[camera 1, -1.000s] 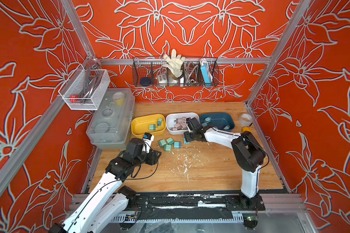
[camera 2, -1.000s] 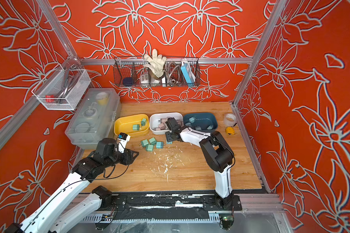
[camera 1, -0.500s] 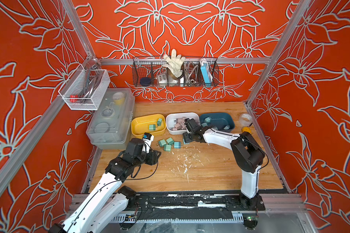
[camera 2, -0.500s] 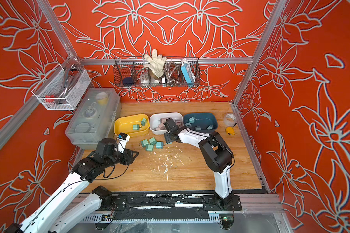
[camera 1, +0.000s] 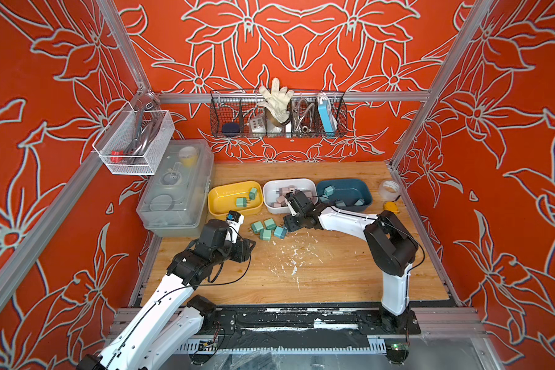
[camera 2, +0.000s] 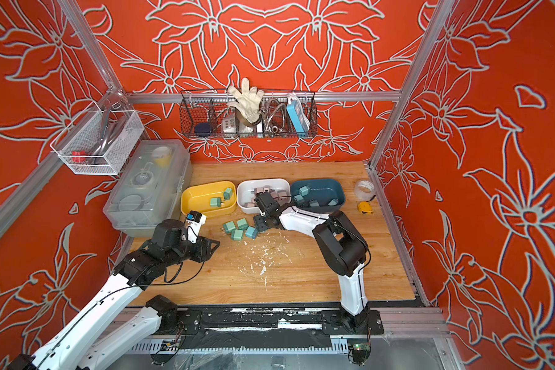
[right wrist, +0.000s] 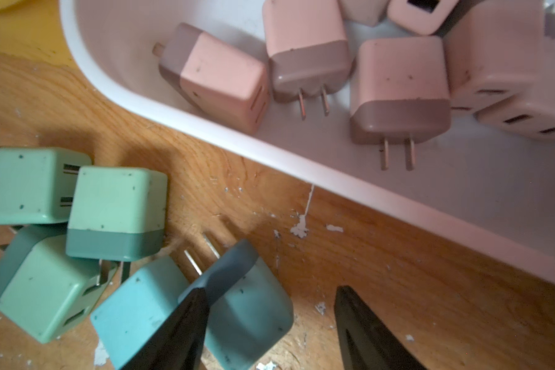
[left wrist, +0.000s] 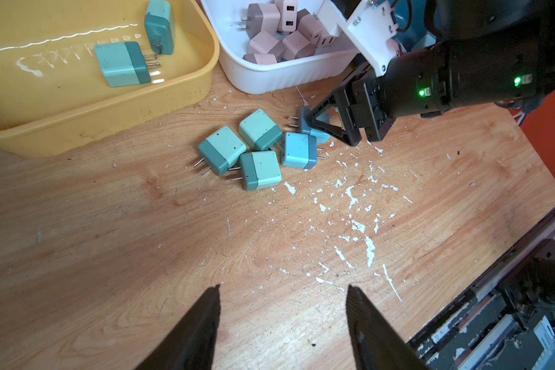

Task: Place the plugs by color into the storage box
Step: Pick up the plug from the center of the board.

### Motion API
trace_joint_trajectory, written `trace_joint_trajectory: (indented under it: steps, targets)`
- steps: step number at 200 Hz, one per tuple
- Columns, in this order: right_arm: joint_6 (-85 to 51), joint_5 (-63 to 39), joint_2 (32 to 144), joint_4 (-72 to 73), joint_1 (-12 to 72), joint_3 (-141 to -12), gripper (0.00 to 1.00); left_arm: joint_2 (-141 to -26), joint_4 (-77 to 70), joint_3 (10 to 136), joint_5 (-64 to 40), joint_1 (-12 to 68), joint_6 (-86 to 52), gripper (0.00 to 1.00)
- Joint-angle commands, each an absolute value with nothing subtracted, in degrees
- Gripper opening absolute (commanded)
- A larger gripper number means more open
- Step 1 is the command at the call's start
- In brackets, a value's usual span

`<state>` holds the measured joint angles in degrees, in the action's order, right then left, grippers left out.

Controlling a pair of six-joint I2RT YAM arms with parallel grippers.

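- The fingers of the right gripper stand apart, low over the table. We see bare wood in the gap and nothing clamped.
- One of those fingers lies across a blue plug, which rests on the wood with its prongs pointing away from the gripper. We cannot tell whether the finger touches it.
- Just beside it sits a second blue plug, and right against that a knot of three green plugs, all on the table in front of the trays.
- The left gripper hovers over bare wood, well apart from that heap. Its fingers are spread wide with nothing between them.
- Behind the heap we find the white tray, holding a pile of pink plugs.
- Next to it, the yellow tray holds two more plugs.
- On the white tray's other side, the blue tray holds a few blue plugs.
- White flecks are scattered on the wood near the heap.
- A clear lidded box stands at the table's left edge beside the yellow tray.
- A tape roll and a yellow tape measure lie beyond the blue tray.
- A wire basket hangs on the back wall, with a glove sticking out of it.
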<state>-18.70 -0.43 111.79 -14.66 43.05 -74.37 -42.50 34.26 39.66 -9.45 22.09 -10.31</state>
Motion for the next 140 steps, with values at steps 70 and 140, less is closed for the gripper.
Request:
trace_joint_trajectory:
  steps: [70, 140]
  targets:
    - [-13.3, -9.8, 110.6, -15.1, 44.0, -72.5, 0.69, -42.7, 34.9, 40.0, -9.0, 22.3, -9.9, 0.63]
    - [-9.8, -14.6, 109.7, -14.0, 44.6, -71.6, 0.68, -42.9, 34.9, 39.9, -8.7, 22.2, -9.8, 0.63]
